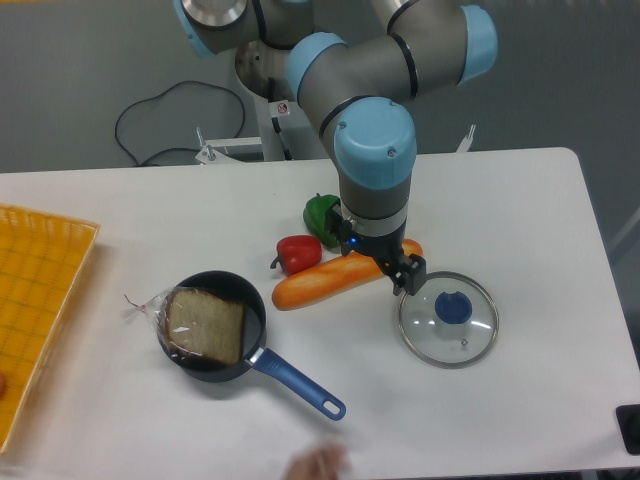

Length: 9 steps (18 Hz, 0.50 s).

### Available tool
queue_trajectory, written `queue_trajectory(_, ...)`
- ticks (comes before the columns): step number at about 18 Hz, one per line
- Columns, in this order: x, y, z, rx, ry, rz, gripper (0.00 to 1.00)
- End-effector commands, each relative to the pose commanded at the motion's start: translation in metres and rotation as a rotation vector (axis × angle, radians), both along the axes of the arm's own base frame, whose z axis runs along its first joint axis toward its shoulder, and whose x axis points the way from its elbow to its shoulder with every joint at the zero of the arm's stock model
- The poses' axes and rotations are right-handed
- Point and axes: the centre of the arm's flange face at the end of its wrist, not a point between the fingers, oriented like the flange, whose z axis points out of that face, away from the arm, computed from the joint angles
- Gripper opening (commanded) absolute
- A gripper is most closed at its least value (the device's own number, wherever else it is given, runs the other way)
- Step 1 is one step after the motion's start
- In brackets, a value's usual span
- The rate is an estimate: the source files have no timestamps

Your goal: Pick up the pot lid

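The gripper [378, 258] hangs from the grey arm over the middle of the table, with its dark fingers apart and nothing visible held between them. Just to its right and nearer the camera lies the pot lid [424, 338], a round clear glass disc with a metal rim and a blue knob [453, 308] on top. The right finger shows close to the lid's upper left edge, left of the knob. Whether it touches the rim cannot be told.
An orange carrot-like item [318, 284] passes beneath the gripper, beside a red pepper [298, 253] and a green one [319, 216]. A dark pan [222, 374] with a blue handle holds bagged bread. A yellow crate [45, 290] stands left; a blurred hand [318, 464] shows at the bottom.
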Motion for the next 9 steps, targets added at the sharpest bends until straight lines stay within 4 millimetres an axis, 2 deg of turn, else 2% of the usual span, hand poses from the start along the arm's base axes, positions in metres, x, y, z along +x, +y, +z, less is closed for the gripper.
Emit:
queue_trajectory(7, 0.0013, -0.001, -0.0068, -0.008, -0.01, 0.0, 1.0)
queue_trajectory(9, -0.0043, -0.0061, -0.0075, -0.007, -0.012, 0.012, 1.0)
